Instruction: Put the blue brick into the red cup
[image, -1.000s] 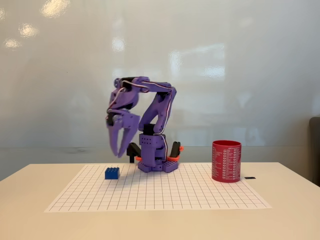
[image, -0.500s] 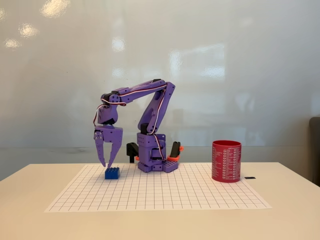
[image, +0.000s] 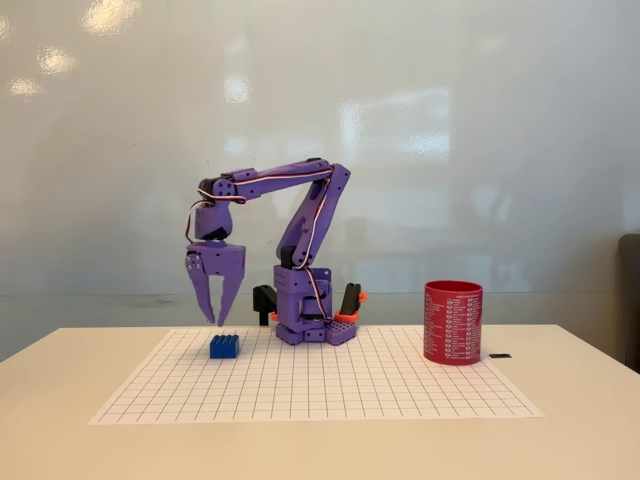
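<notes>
The white grid sheet (image: 330, 385) lies closest, spread flat over the middle of the tabletop (image: 60, 420). On it, toward the sheet's far left corner, sits the blue brick (image: 224, 346), studs up, with nothing touching it. My tool (image: 217, 318) hangs right above the brick, tips pointing down, and there is a small gap between the tips and the brick. My two fingers are spread a little and hold nothing. My purple arm (image: 300, 250) stands near the far edge of the sheet. The red cup (image: 453, 322) stands upright at the sheet's far right corner, well apart from the brick.
</notes>
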